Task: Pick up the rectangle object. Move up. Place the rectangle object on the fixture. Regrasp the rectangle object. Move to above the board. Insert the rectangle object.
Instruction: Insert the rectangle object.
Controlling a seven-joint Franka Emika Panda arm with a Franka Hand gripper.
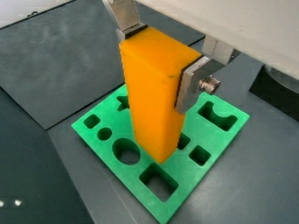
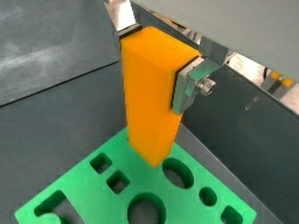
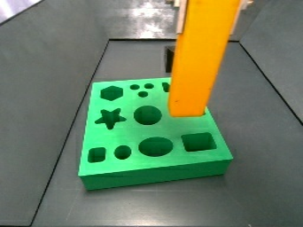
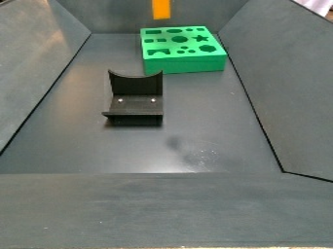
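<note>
Dark grey bin on my feed
Matte floor (image 4: pixel 215 107), side walls (image 4: pixel 39 88) sloping outward, pale scuffs (image 4: pixel 196 151) near the middle, soft glare off the surface.

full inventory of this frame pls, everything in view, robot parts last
Bright green thick square board with shaped cut-outs: 1, green, on the dark floor at the far end of the bin in a side view.
Plain orange-yellow elongated rectangular block: 1, orange-yellow, held upright above the board, lower end not yet in any hole.
Dark L-shaped fixture on a base plate: 1, dark grey-black, on the floor apart from the board, nothing on it.
Dark bin floor: 1, dark grey, under everything.
Gripper: 1, silver plates, above the board, shut on the block's upper end.
</note>
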